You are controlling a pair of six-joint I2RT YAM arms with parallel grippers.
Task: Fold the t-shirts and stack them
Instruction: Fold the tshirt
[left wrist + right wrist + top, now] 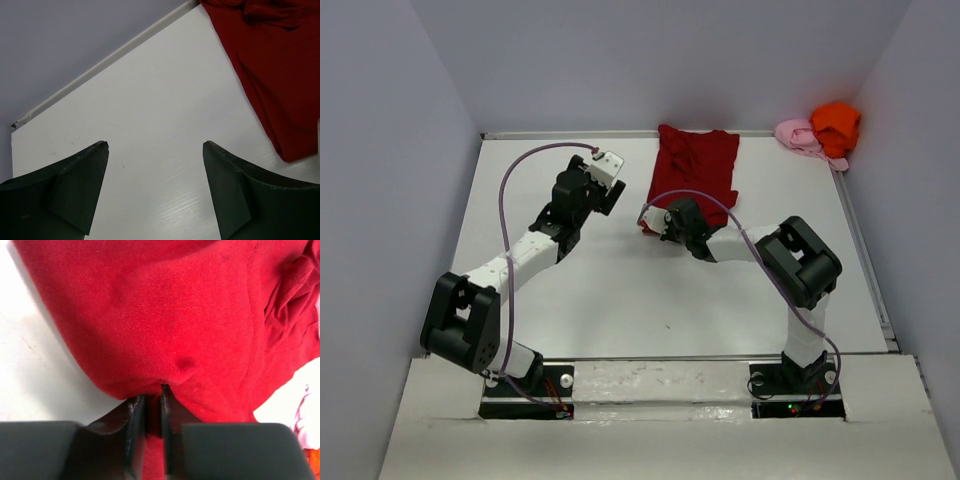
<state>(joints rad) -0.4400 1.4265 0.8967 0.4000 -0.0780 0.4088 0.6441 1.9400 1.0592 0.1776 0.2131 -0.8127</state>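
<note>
The dark red t-shirt [698,165] lies partly folded at the back middle of the white table [620,290]. My right gripper [650,218] sits at its near left corner. In the right wrist view the right gripper [152,399] is shut on a pinch of the red cloth [175,315] at its edge. My left gripper [605,200] hovers to the left of the shirt. In the left wrist view the left gripper [155,145] is wide open over bare table, with the red shirt [275,70] off to its right.
An orange t-shirt [836,125] and a pale pink t-shirt [798,135] lie bunched together at the back right corner. Grey walls close in the table on three sides. A raised rim [570,133] runs along the back edge.
</note>
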